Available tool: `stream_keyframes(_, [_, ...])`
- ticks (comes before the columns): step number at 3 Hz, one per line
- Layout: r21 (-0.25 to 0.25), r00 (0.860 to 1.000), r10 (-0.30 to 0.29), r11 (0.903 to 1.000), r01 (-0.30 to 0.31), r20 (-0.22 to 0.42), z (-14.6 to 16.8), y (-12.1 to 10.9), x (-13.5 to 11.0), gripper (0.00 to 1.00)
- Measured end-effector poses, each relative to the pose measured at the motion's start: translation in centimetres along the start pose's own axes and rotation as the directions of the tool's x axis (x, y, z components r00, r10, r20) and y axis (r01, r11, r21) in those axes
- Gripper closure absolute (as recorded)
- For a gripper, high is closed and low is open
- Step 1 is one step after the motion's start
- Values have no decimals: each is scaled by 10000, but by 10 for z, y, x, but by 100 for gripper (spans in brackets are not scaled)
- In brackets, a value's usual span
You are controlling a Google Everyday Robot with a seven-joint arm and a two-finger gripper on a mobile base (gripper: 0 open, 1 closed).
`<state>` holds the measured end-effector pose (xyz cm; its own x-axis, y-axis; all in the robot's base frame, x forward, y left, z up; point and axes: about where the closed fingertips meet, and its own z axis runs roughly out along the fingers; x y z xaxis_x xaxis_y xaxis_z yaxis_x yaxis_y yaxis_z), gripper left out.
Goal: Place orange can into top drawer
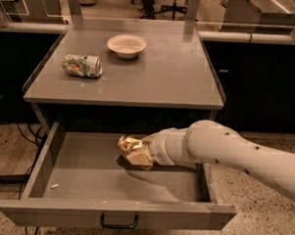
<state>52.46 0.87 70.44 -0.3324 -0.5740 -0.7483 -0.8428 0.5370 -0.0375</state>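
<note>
Grey metal desk (164, 81) fills the middle of the view, its legs mostly hidden behind the pulled-out top drawer (76, 170) below it. White arm (234, 152) enters from the right edge, where it is cut off, and reaches leftward over the drawer, hiding part of the drawer's right wall and rear corner. The drawer stands fully open, with its flat front panel nearest the camera and a small dark bar handle (119, 221) at the panel's centre. On the desk, a pale bowl (126, 44) sits near the back, and a white-green can (82, 66) lies on its side to the left, well apart from the bowl. The orange can (128, 143) is dented and sits inside the drawer space, tilted, above the floor with a shadow beneath it. The tool (137, 156) is clamped on the orange can; its cream fingers (141, 161) are partly covered by the can. A small white scrap (54, 186) lies on the drawer floor at front left.
</note>
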Motion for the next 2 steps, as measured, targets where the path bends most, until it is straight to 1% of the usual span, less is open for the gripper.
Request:
stream_keyframes(1, [-17, 9994, 285, 9996, -286, -206, 18, -2, 19, 100])
stream_keyframes(2, [155, 9986, 435, 9990, -431, -290, 35, -5, 38, 100])
